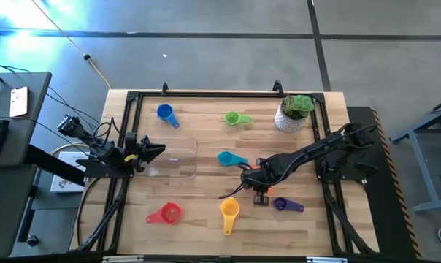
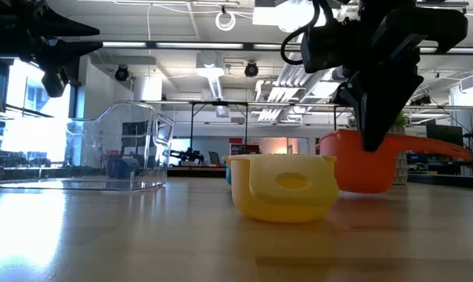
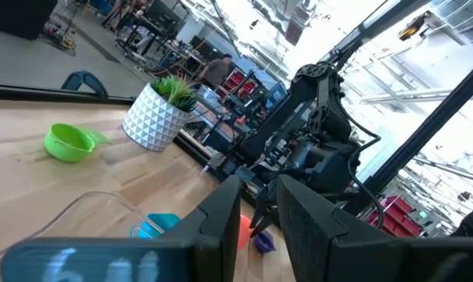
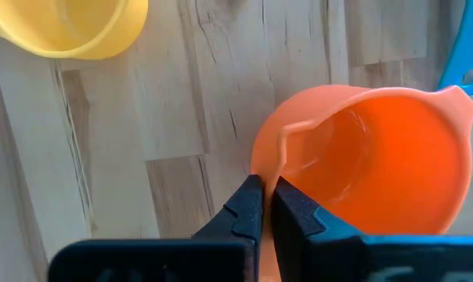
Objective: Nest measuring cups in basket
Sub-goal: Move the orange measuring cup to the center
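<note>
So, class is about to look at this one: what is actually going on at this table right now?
The right gripper has its fingers pinched on the rim of the orange cup, near the middle of the table. The left gripper waits at the left edge, beside the clear basket, and no cup lies in the basket. The blue, green, cyan, red, yellow and purple cups lie scattered on the wood.

Basket [image 1: 175, 160] table's left, pot [image 1: 291, 117] back right, cups [image 1: 228, 210] scattered around
</note>
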### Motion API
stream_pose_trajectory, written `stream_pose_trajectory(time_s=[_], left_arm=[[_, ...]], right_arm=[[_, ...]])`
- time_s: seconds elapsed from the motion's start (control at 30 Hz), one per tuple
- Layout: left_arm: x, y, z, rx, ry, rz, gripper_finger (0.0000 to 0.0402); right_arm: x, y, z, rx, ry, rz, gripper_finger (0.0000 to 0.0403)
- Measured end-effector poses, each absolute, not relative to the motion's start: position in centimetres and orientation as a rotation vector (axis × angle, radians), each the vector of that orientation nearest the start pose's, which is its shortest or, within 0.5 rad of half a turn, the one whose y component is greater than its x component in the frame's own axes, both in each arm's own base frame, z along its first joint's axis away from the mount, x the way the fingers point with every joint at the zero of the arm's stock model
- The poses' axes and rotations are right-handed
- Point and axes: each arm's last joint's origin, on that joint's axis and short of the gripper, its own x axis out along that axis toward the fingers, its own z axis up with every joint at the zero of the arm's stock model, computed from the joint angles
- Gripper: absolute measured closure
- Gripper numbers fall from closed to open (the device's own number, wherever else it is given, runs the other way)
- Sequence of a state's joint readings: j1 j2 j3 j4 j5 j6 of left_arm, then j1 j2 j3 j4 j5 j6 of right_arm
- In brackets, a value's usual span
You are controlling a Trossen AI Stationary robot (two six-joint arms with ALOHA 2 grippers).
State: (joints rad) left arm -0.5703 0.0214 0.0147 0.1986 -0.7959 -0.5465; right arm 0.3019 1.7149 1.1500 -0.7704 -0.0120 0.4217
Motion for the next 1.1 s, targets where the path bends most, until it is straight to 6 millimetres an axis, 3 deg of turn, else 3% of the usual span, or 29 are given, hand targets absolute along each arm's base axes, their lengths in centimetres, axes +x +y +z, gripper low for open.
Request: stream_pose_trajectory(time_s=[0.27,0.5,0.8,0.97,1.1], left_arm=[[8.5,-3.0,18.4,-0.665,-0.208,0.179,0.0326],[8.5,-3.0,18.4,-0.665,-0.208,0.179,0.0325],[8.5,-3.0,18.4,-0.664,-0.208,0.179,0.0276],[8.5,-3.0,18.4,-0.67,-0.21,0.179,0.024],[8.5,-3.0,18.7,-0.732,-0.239,0.168,0.0235]], right_arm=[[30.5,9.5,19.0,0.185,1.347,-0.034,0.0341],[30.6,9.6,19.1,0.21,1.34,-0.05,0.0332],[31.7,9.8,21.2,0.26,1.28,-0.085,0.0331],[32.0,9.7,22.6,0.266,1.245,-0.169,0.0331],[32.6,9.3,23.8,0.314,1.197,-0.252,0.0331]])
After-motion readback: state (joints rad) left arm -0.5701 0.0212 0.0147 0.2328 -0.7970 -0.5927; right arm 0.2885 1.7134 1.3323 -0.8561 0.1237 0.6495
